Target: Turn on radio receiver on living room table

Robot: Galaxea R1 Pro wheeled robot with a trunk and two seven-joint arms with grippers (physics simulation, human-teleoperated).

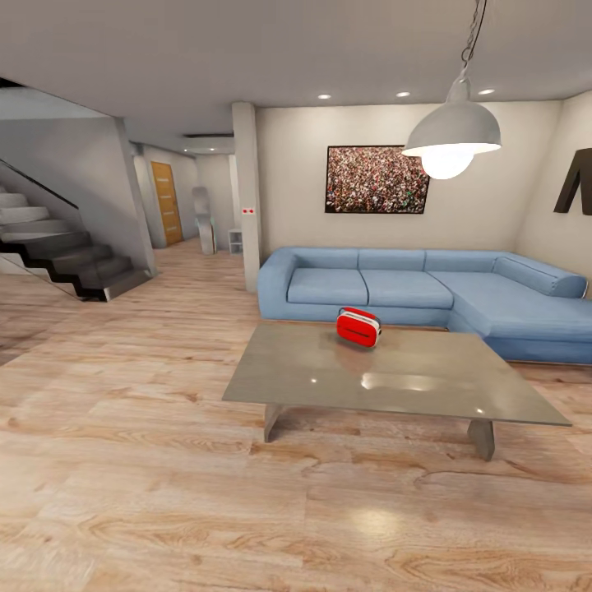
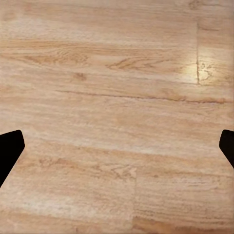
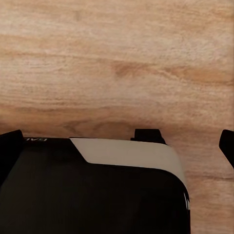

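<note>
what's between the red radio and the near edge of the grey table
In the head view, nothing: from the small red radio receiver to the near edge of the glossy grey rectangular table, the top is bare, showing only lamp reflections.

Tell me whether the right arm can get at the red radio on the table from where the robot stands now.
Probably not yet. The radio receiver sits toward the table's far edge by the sofa, with open floor before it; the right gripper points at floor.
</note>
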